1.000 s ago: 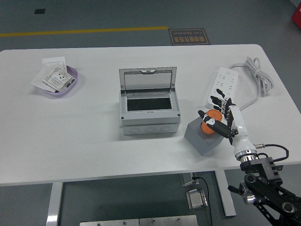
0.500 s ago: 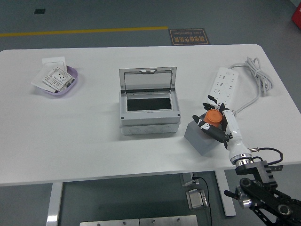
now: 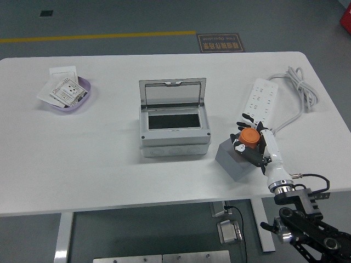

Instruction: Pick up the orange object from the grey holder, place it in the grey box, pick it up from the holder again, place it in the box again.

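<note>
So the right hand [image 3: 250,143] is coming in from the lower right corner, and its fingers are curling around the orange object [image 3: 249,136], not pinching it yet. The orange object is sitting at the top right edge of the grey holder [image 3: 234,160]. I honestly can't tell if it's resting on the holder or already hanging a hair above it, since the fingers are covering the underside.

The grey box [image 3: 174,125] is sitting to the left of the holder in the middle of the white bench [image 3: 109,159]. Its lid is standing open and tilting back, and the dark inside is looking empty from up here. So going by that, I'm guessing we're at a pick-up step, with the carry over to the box and the drop into it not done yet. Whether this is the first grab or the second one, the view isn't giving that away. Either way there's at least one place-in-box step waiting.

The left arm isn't showing anywhere.

Other stuff lying around: a white power strip [image 3: 260,100] with its cable is sitting just behind the hand, close enough that I'd be watching the fingers when lifting. There's also a purple dish [image 3: 83,97] with some cards way over at the far left, well apart from everything.
</note>
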